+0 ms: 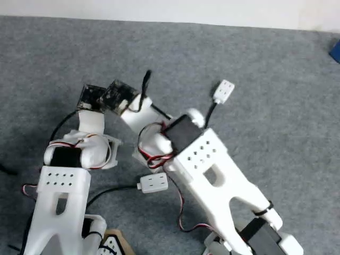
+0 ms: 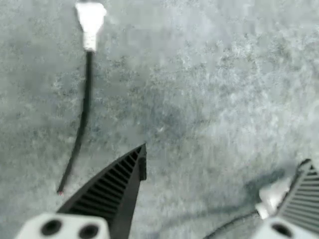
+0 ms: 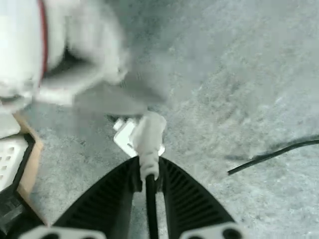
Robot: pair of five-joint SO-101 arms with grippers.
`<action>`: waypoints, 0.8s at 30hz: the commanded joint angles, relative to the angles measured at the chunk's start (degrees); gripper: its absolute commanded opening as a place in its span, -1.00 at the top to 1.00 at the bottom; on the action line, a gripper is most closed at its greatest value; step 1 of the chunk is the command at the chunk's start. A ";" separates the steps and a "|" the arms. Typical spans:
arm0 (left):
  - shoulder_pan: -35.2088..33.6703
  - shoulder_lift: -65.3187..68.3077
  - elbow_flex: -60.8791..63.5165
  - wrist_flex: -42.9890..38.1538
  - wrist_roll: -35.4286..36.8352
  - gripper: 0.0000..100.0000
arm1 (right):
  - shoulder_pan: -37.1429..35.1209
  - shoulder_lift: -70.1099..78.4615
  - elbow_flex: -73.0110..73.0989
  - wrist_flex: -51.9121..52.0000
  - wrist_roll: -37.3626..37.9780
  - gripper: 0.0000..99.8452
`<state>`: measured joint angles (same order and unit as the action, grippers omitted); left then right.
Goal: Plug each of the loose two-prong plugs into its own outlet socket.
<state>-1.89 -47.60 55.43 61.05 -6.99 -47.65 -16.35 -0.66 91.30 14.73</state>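
Right wrist view: right pincer clamped on white plug at its neck.
Left pincer: spread wide, empty.
Handling: likely light, rigid body, limp cord; best held by the body.

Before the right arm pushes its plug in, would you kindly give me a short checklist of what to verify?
1. Grip: ok, the right gripper is shut on the plug at its cord end.
2. Alignment: cannot tell, the plug hides its prongs and much of the socket.
3. Clearance: cannot tell, the other arm sits close beyond the socket.
4. Spare arm: ok, the left gripper is open.
5. Remaining work: not ok, the second plug lies loose on the carpet.
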 commanded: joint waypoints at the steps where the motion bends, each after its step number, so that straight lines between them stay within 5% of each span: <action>1: 1.01 0.13 -0.31 -0.62 -0.79 0.11 | 1.01 -0.13 -1.80 0.22 -0.53 0.99; 12: -13.14 -0.04 -1.36 -2.46 1.41 0.12 | 1.10 0.04 8.75 7.34 0.70 0.99; 24: -15.60 -0.04 -1.10 -4.22 3.78 0.12 | 1.27 11.91 10.51 8.84 2.02 0.99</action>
<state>-17.01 -47.34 55.60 57.98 -3.65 -47.12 -7.82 11.82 97.80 16.57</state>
